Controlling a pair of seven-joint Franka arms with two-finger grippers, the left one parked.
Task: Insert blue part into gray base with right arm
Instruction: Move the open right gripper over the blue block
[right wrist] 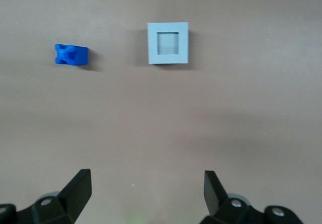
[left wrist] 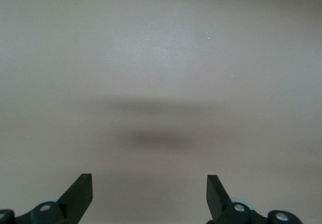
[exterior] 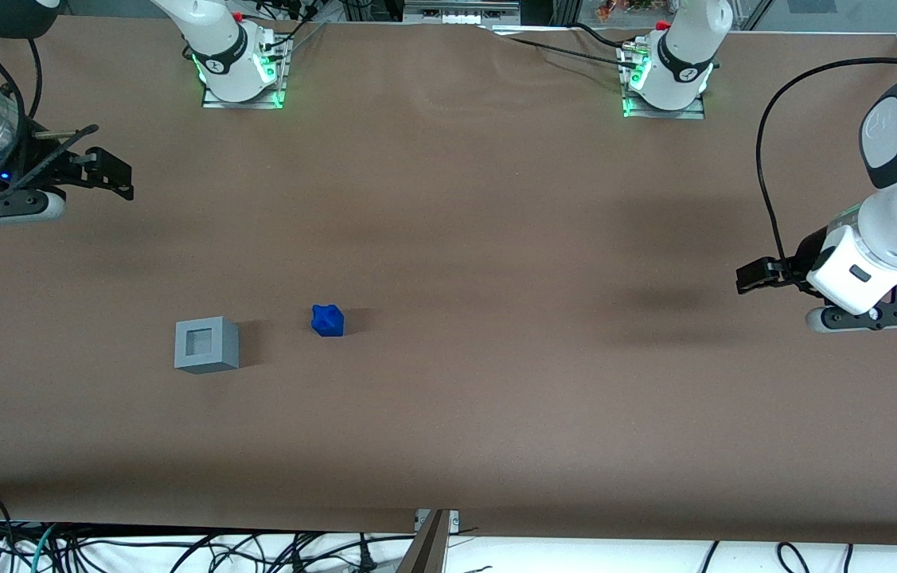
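Observation:
The blue part (exterior: 328, 321) lies on the brown table beside the gray base (exterior: 207, 344), a short gap apart, on the side toward the parked arm's end. The base stands upright with its square socket facing up and nothing in it. My right arm's gripper (exterior: 126, 179) hangs above the table at the working arm's end, farther from the front camera than both things and well apart from them. In the right wrist view the gripper (right wrist: 146, 183) is open and empty, with the blue part (right wrist: 72, 55) and the gray base (right wrist: 168, 43) ahead of it.
The brown table (exterior: 496, 414) carries the two arm mounts with green lights (exterior: 241, 76) (exterior: 664, 83) along the edge farthest from the front camera. Cables (exterior: 177, 549) hang below the nearest edge.

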